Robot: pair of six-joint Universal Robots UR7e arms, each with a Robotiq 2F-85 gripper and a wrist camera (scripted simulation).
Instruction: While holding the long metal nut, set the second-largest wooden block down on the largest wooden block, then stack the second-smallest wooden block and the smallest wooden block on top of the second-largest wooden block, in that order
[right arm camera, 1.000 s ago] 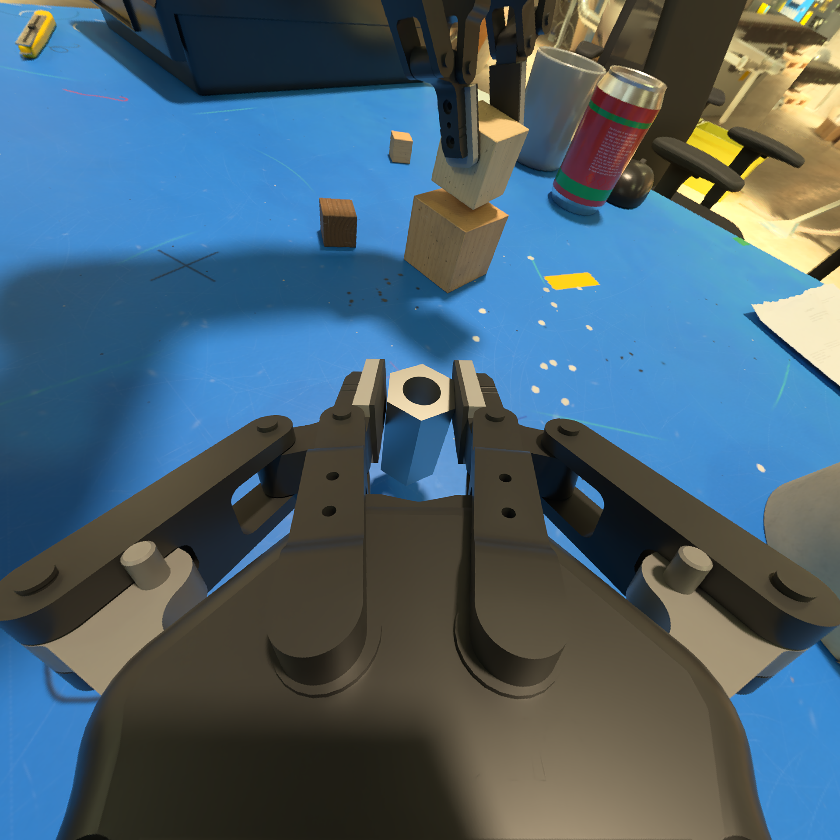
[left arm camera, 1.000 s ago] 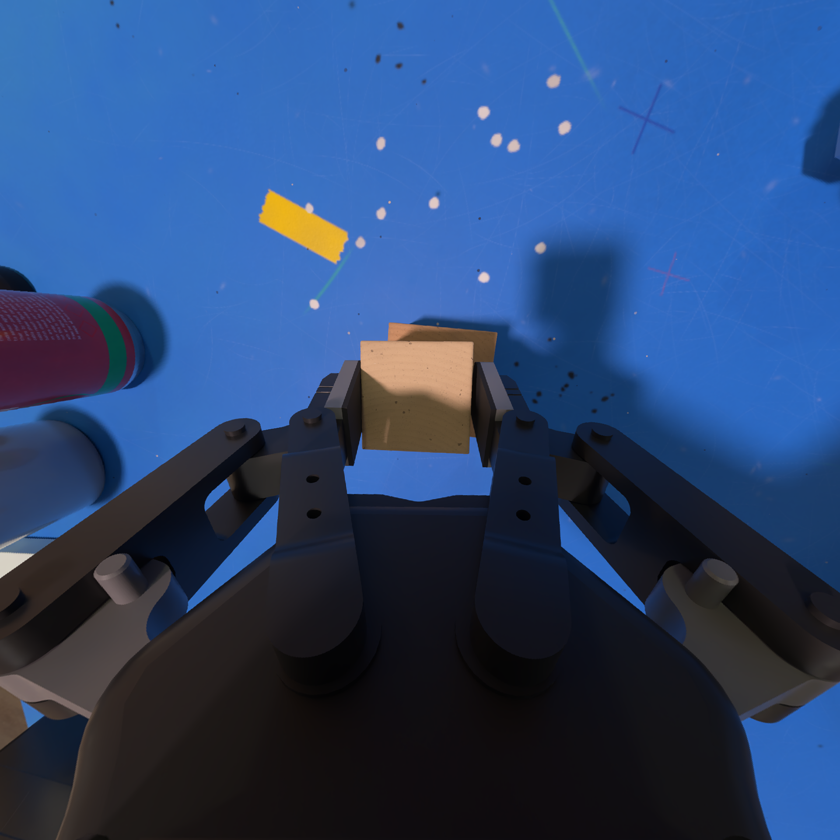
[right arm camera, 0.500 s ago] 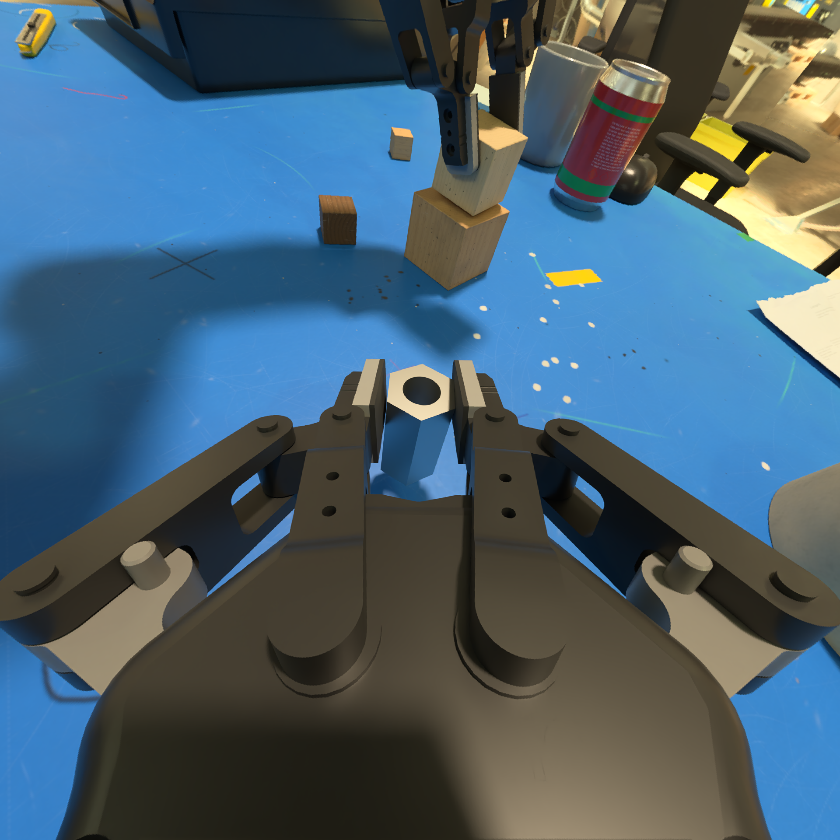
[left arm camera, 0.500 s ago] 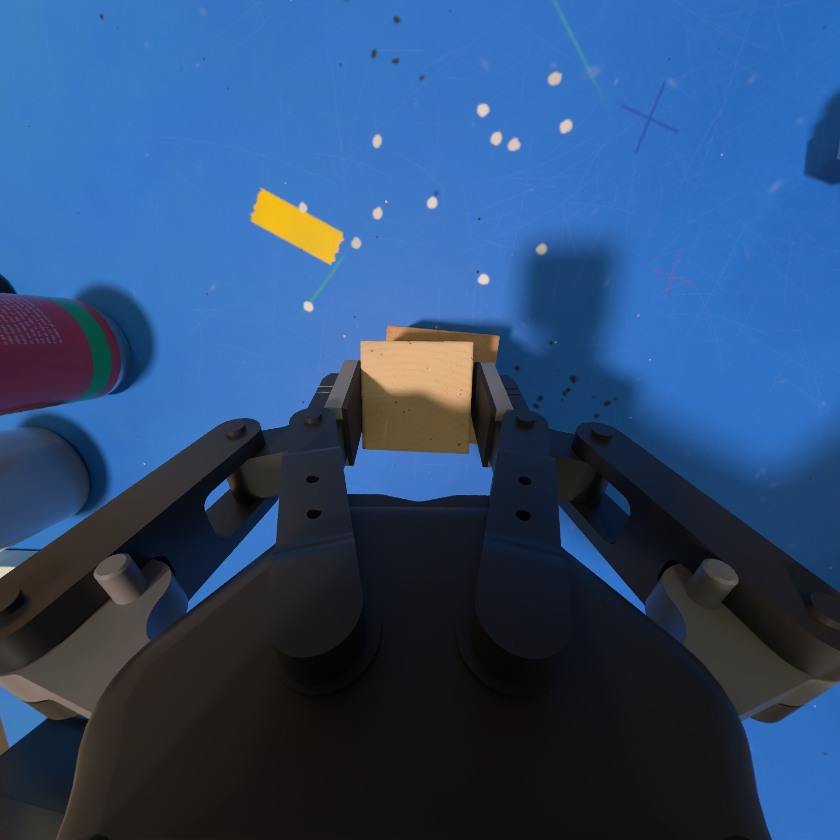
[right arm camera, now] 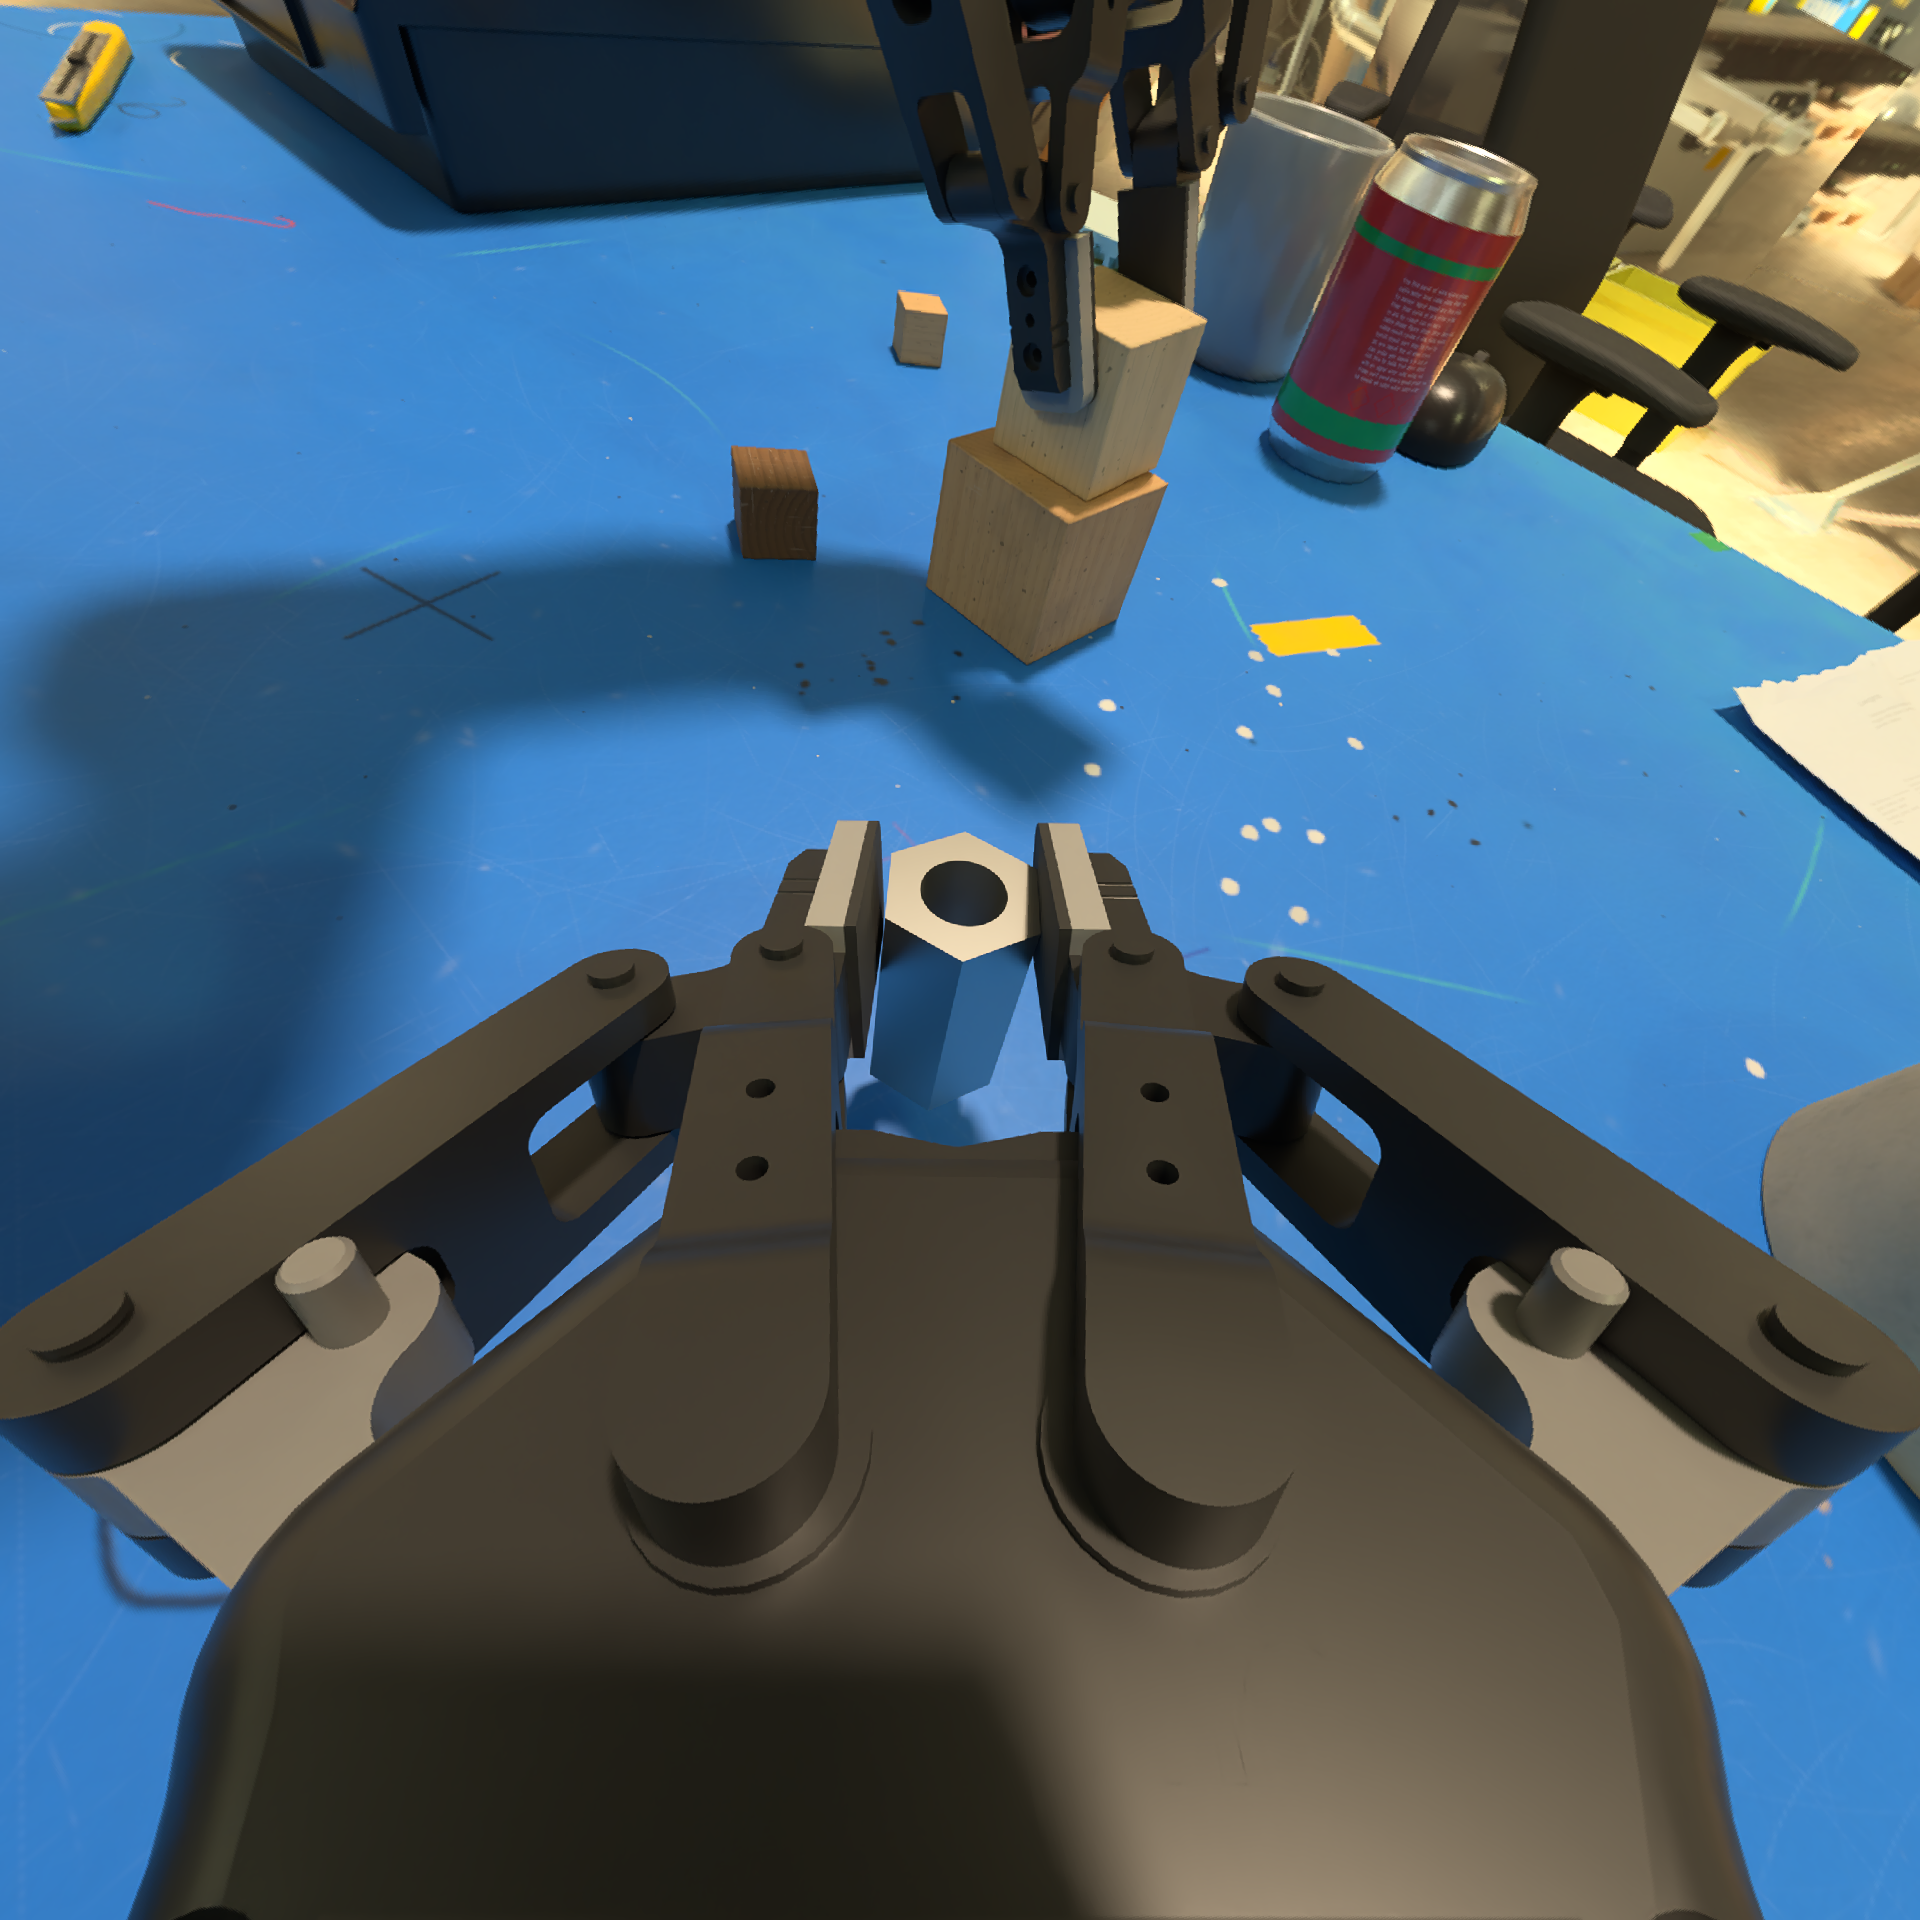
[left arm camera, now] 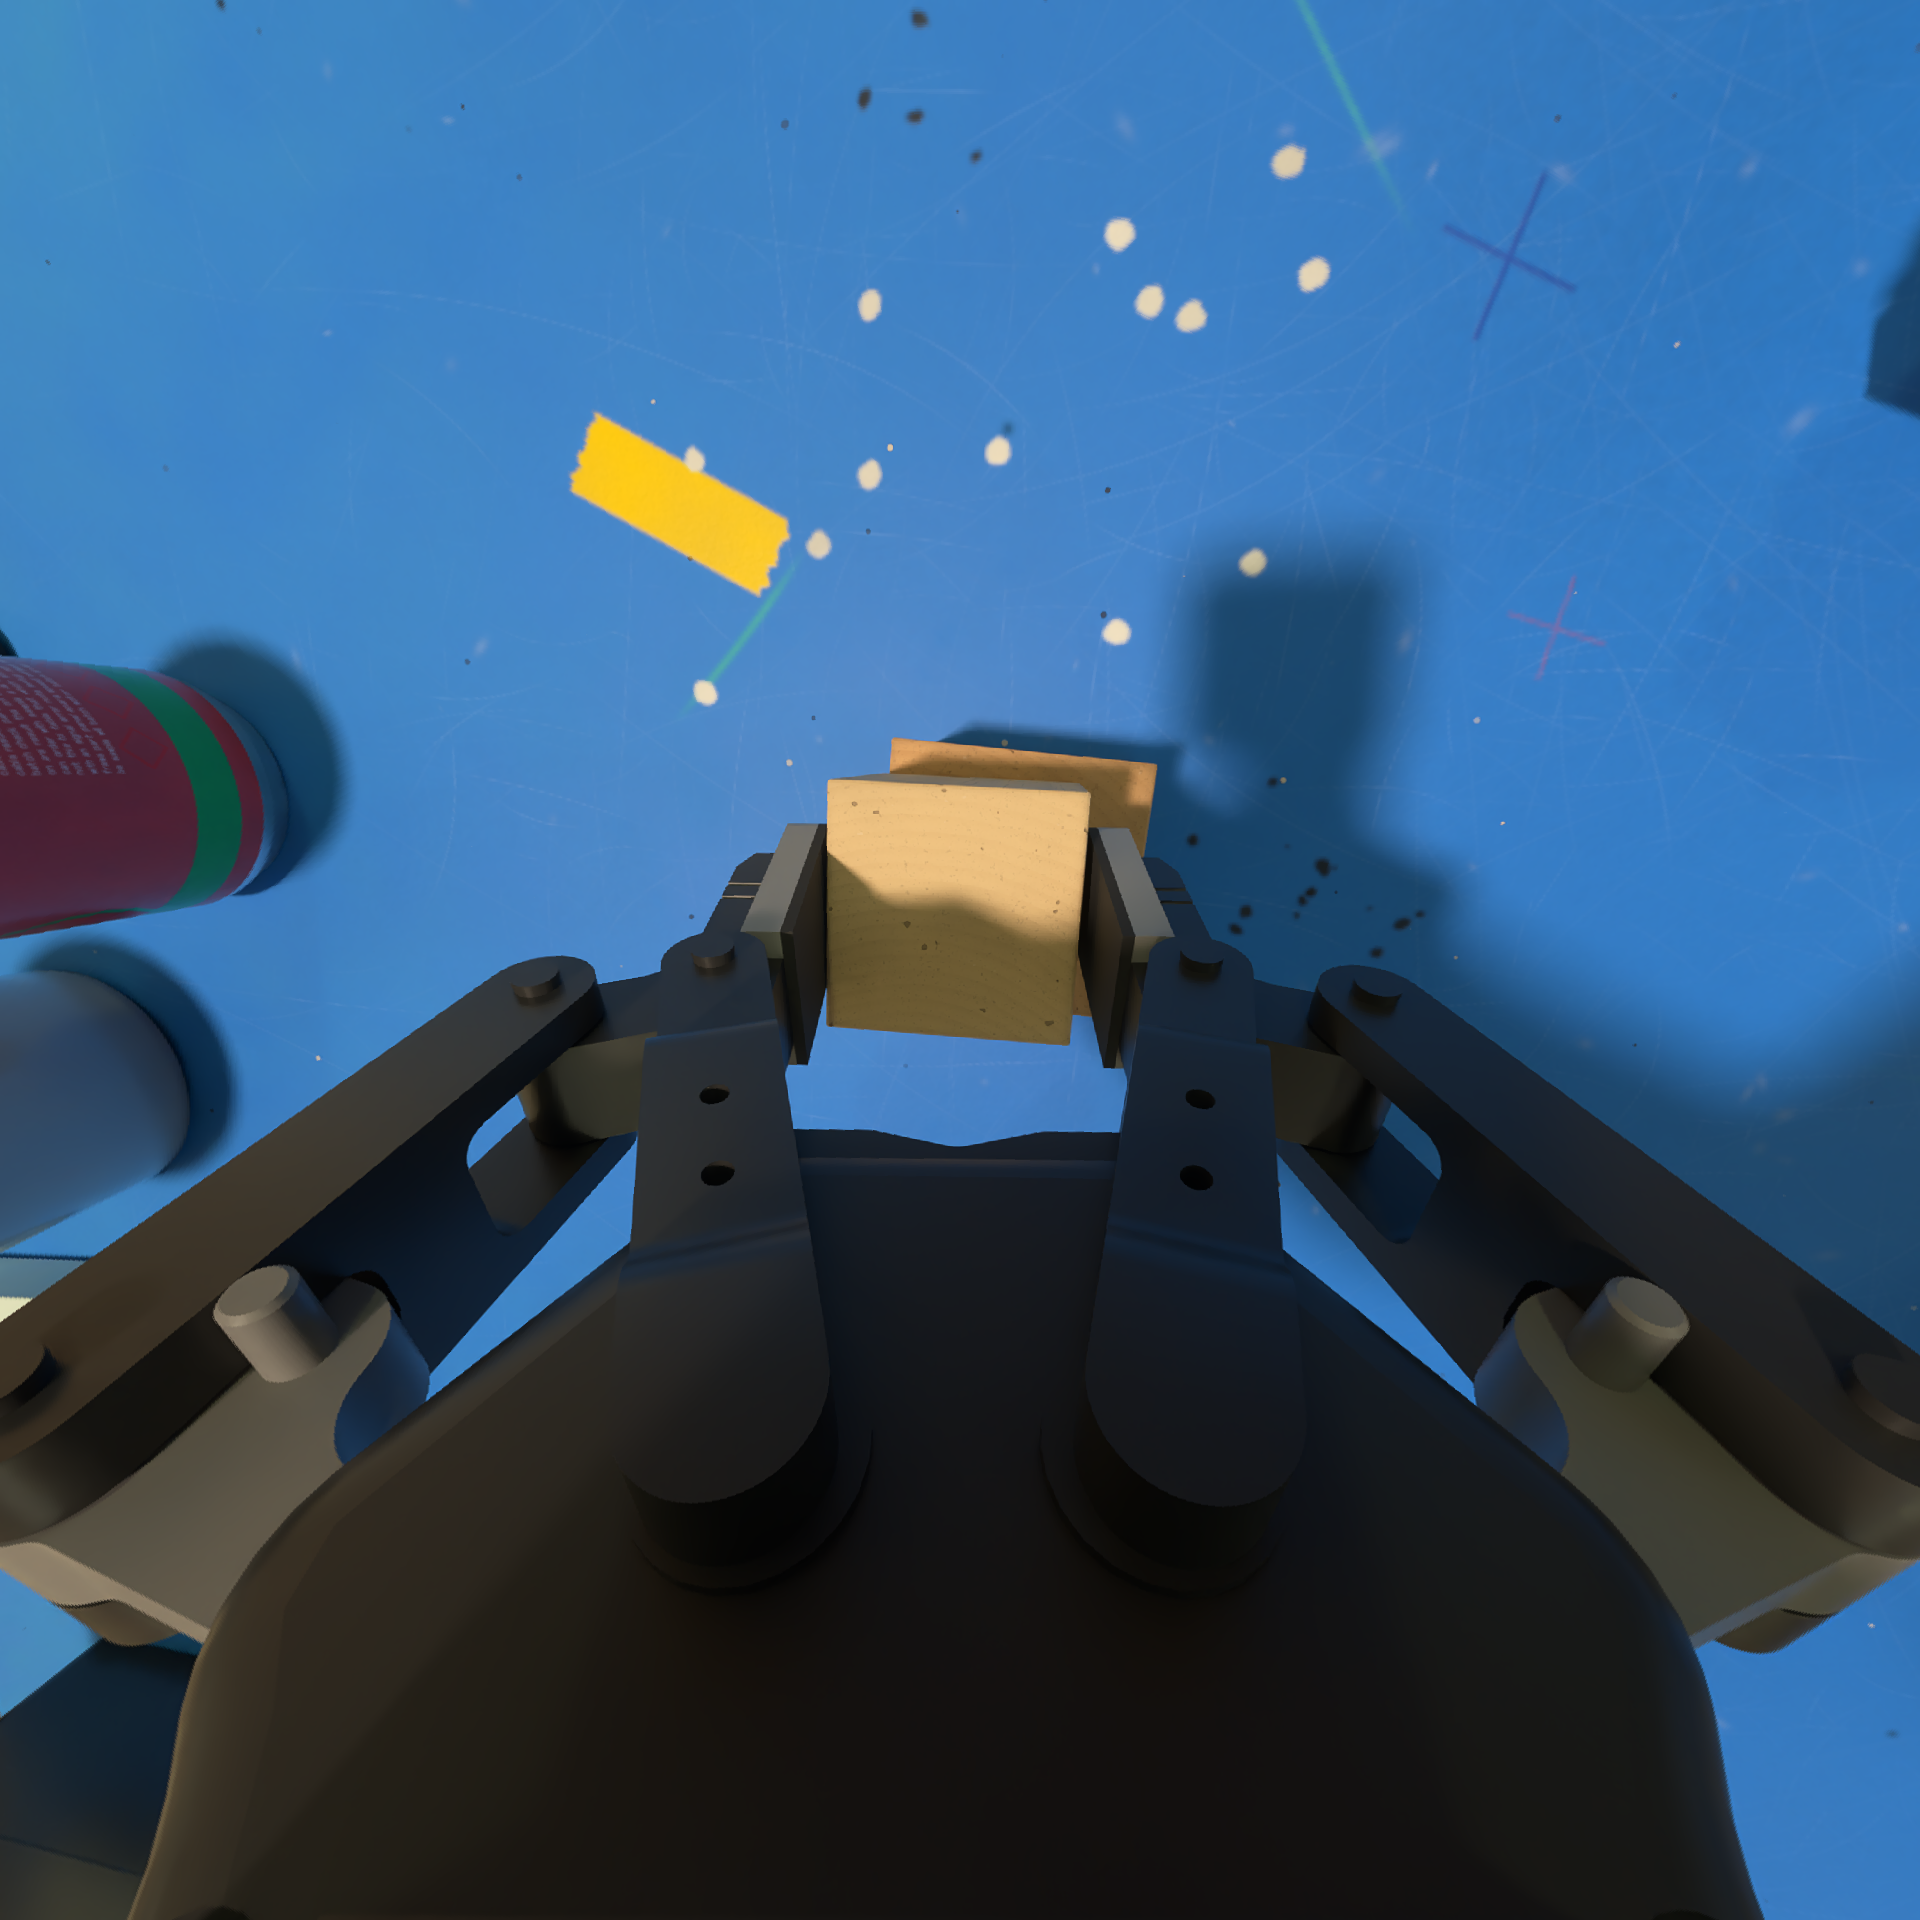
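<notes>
My left gripper [left arm camera: 956, 883] is shut on the second-largest wooden block [left arm camera: 956, 904], a pale cube. The edge of the largest wooden block [left arm camera: 1127, 795] shows just behind it. In the right wrist view this held block [right arm camera: 1117, 416] sits on top of the largest block [right arm camera: 1039, 551], with the left gripper [right arm camera: 1101, 312] coming down from above. The dark brown second-smallest block [right arm camera: 774, 504] and the small pale smallest block [right arm camera: 920, 327] stand on the blue table to the left. My right gripper [right arm camera: 961, 904] is shut on the long metal nut [right arm camera: 956, 977], held above the table.
A red and green can [right arm camera: 1392, 312], a grey cup [right arm camera: 1278, 229] and a black ball [right arm camera: 1460, 410] stand right of the stack. Yellow tape [right arm camera: 1314, 634] and a white paper [right arm camera: 1860, 727] lie at the right. A dark box [right arm camera: 644, 94] stands at the back.
The left gripper has lowered the second-largest block, closing the gap until it meets the largest block's top. The right gripper with the nut has stayed still.
</notes>
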